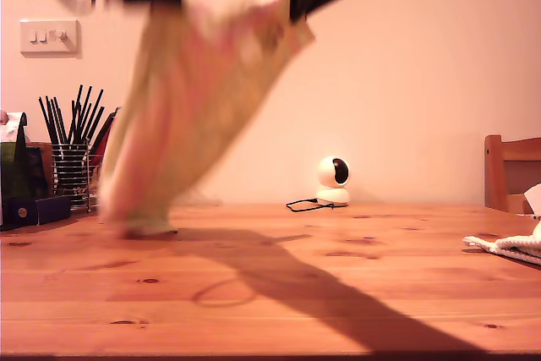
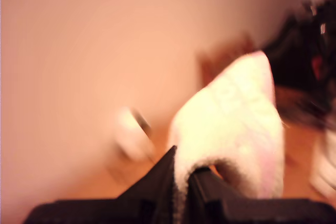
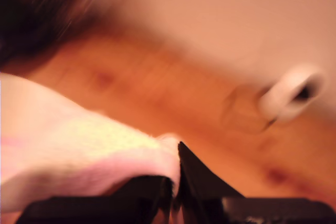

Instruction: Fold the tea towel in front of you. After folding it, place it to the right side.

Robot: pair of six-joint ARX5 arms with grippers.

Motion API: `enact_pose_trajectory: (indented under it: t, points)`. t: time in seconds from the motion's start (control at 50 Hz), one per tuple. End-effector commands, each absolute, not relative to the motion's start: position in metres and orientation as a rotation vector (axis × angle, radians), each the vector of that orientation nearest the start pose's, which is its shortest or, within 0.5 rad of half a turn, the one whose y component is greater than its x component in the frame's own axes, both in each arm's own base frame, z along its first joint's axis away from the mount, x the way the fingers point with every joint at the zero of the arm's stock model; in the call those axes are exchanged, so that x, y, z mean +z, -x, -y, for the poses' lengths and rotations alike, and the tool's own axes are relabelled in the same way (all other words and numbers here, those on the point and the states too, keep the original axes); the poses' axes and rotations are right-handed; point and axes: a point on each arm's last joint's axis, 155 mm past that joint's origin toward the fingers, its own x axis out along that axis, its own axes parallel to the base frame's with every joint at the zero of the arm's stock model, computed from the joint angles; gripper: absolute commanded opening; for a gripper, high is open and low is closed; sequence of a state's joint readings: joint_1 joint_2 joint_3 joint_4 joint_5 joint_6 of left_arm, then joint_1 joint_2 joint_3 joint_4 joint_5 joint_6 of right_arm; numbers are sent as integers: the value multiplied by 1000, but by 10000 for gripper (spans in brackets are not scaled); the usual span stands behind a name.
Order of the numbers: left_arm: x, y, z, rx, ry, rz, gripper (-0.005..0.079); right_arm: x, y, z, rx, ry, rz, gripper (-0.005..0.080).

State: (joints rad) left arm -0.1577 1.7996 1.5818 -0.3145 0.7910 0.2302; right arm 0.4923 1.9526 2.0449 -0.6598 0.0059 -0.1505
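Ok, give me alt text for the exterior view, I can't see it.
A blurred towel hangs from two black hands at the view's top, its lower end at the wooden table. Behind stand a small white camera and a utensil rack.

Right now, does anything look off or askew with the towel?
The tea towel hangs lopsided: both grippers hold its top edge high, but its lower end trails onto the table toward the exterior view's left. The towel and grippers are motion-blurred. Nothing looks spilled or damaged.

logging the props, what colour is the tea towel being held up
Pale cream with faint pink stripes; the tea towel shows best in the exterior view.
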Motion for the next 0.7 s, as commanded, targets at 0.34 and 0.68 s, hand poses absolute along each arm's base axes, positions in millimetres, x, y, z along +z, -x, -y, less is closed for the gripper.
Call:
enact_pose_trajectory:
  t: [0.34, 0.68]
  points:
    - [214, -444, 220, -1117, 129, -634, -22, 221, -479, -257, 515, 341, -796, -12]
    - [280, -373, 231, -1191, 212, -685, -22, 242, -420, -215, 471, 400, -935, -12]
